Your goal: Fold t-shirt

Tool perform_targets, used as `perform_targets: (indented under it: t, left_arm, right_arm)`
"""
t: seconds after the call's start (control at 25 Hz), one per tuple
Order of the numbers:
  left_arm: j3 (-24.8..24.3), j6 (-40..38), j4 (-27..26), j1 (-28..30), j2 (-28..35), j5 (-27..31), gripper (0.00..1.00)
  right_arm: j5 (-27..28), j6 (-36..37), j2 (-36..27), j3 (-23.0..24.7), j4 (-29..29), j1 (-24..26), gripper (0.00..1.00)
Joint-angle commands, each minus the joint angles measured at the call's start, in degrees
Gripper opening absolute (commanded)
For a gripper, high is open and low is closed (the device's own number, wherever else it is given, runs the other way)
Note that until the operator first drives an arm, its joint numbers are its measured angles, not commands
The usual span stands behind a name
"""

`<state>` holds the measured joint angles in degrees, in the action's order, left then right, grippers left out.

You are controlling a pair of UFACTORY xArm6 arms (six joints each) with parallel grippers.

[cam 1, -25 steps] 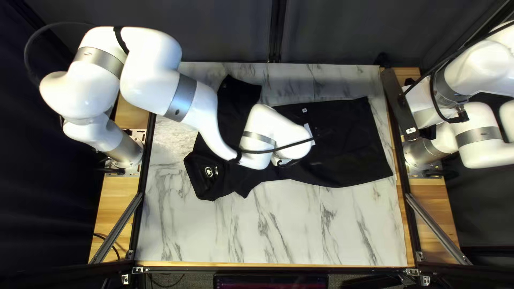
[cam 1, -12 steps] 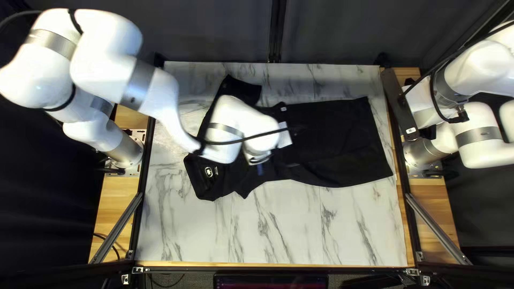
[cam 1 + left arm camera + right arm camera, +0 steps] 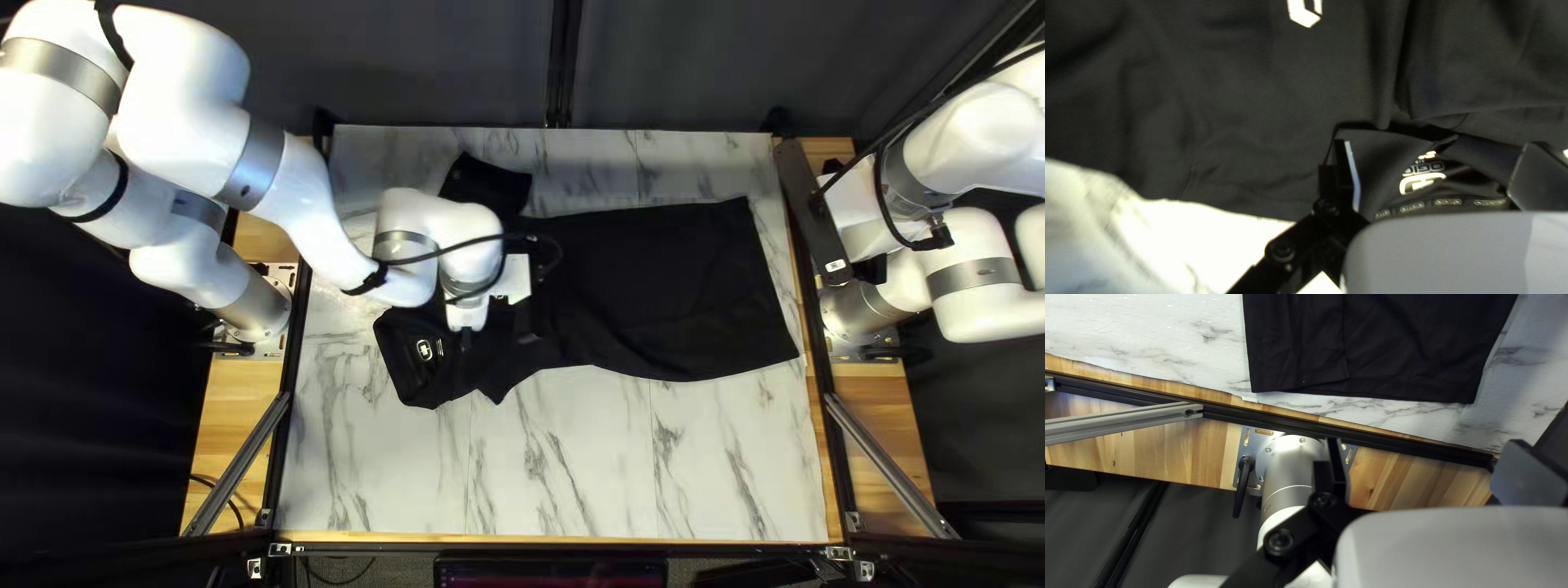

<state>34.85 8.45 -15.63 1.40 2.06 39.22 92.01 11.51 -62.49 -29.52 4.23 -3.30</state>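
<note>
I'm looking down at the shirt (image 3: pixel 675 289), black and spread across the pale, grey-veined counter (image 3: pixel 729 468), its hem toward the right edge and its printed collar end toward the left. One sleeve (image 3: pixel 490 187) points to the far edge.

My left claw (image 3: pixel 498 335) hangs over the collar end, its fingers wide apart; the left wrist view puts the printed collar (image 3: pixel 1421 174) between them – I can't tell whether they touch it. My right claw (image 3: pixel 849 221) is spread wide too, over the right edge, with the hem ahead of it.

Wooden strips (image 3: pixel 231 408) and black rails flank the counter, silver braces (image 3: pixel 890 466) slant beside it, and a dark curtain (image 3: pixel 697 65) hangs beyond. A screen (image 3: pixel 550 574) sits past the near edge.
</note>
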Motion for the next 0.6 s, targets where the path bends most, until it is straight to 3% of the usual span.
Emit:
perform_targets:
  t: [0.04, 0.12, 0.16, 0.2, 0.24, 0.28, 0.6]
  left_arm:
    - [-0.3, 6.9, -6.9, -0.4, -2.5, -3.8, 1.0]
    - [0.4, 9.2, -9.3, -0.3, -4.2, -4.7, 0.99]
    - [0.6, 10.3, -10.4, -0.4, -4.8, -4.9, 0.93]
    - [0.7, 11.2, -11.2, -0.6, -5.3, -5.1, 0.65]
    - [0.7, 11.8, -11.8, -0.8, -5.6, -5.1, 0.25]
    - [0.7, 12.2, -12.2, -0.8, -5.7, -5.2, 0.02]
    - [-0.7, 8.0, -11.2, 1.5, -1.4, -2.8, 0.0]
  right_arm:
    - [0.0, 0.0, 0.0, 0.0, 0.0, 0.0, 1.0]
    - [0.0, 0.0, 0.0, 0.0, 0.0, 0.0, 1.0]
    - [0.0, 0.0, 0.0, 0.0, 0.0, 0.0, 1.0]
    - [0.0, 0.0, 0.0, 0.0, 0.0, 0.0, 1.0]
    - [0.0, 0.0, 0.0, 0.0, 0.0, 0.0, 1.0]
    - [0.0, 0.0, 0.0, 0.0, 0.0, 0.0, 1.0]
    - [0.0, 0.0, 0.0, 0.0, 0.0, 0.0, 1.0]
